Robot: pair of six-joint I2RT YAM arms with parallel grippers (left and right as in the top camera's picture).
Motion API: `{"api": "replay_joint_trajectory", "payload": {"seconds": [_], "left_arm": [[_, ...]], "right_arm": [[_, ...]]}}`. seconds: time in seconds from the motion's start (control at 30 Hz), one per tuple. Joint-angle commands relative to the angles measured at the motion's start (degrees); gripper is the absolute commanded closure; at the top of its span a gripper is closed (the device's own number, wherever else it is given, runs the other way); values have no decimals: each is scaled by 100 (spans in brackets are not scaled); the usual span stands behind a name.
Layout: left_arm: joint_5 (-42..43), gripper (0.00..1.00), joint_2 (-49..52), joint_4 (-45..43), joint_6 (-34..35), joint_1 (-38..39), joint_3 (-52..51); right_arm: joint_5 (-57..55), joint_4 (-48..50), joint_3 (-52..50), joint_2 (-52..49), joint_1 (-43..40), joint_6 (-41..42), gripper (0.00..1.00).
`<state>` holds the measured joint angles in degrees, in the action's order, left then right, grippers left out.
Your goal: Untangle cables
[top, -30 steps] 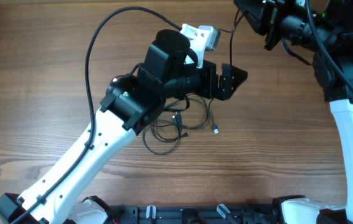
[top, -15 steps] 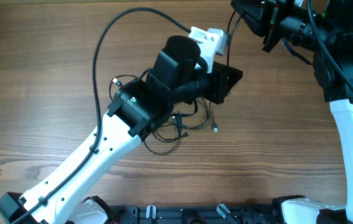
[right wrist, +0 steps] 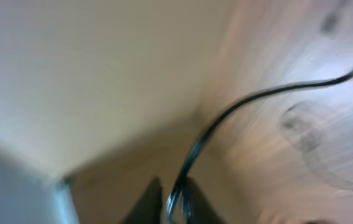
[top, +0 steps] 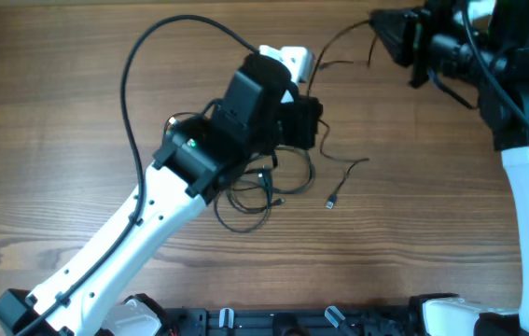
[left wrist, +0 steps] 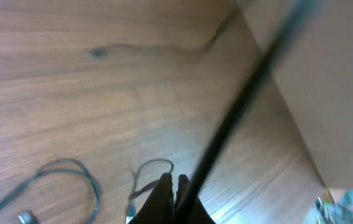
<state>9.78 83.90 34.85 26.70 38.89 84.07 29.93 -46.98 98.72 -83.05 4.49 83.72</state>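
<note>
Blur smears both wrist views. Our left claw (left wrist: 172, 182) is clamped on a strand of the thin black cables (top: 266, 179), whose loops lie beside it; whether our right claw (right wrist: 173, 202) grips that strand, we cannot tell.

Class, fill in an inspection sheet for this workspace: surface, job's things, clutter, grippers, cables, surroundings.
Surface: wooden table, bare grain showing.
Job's things: thin cables in a loose tangle by the left arm; one plug end lies apart.
Clutter: nothing seen.
Grippers: left gripper shut on a strand; right gripper has a strand between its fingers, grip unclear in the blur.
Cables: thick arm cable arcs above the left arm.
Surroundings: pale surface beyond the table edge.
</note>
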Motion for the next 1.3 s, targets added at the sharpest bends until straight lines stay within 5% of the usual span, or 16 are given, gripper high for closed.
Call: {"api": "replay_joint_trajectory", "payload": {"seconds": [0.0,0.07,0.23,0.67,0.97,1.27], "left_arm": [[-151,96,-160,-234,116,-214,232],[-157,96,-304,-332,111,-282,413],[-221,96,-553,-824,109,-509,584],[-730,96,-612,-3987,721,-1032,584],[-3338,96,-442,-3659,654,-1447,584],[-2649,92,289,-3958,638,-2802,584]], "right_arm": [[-2411,-844,-22,0,-39,-752,52],[-3067,-1290,-39,0,-39,-846,39],[-3807,-1906,-85,0,-39,-1626,24],[-3270,-2691,-245,-13,-31,-2782,24],[-2518,-2597,-1158,-13,-15,-3147,26],[-1606,-1987,-2133,-11,-15,-3613,27]]}}
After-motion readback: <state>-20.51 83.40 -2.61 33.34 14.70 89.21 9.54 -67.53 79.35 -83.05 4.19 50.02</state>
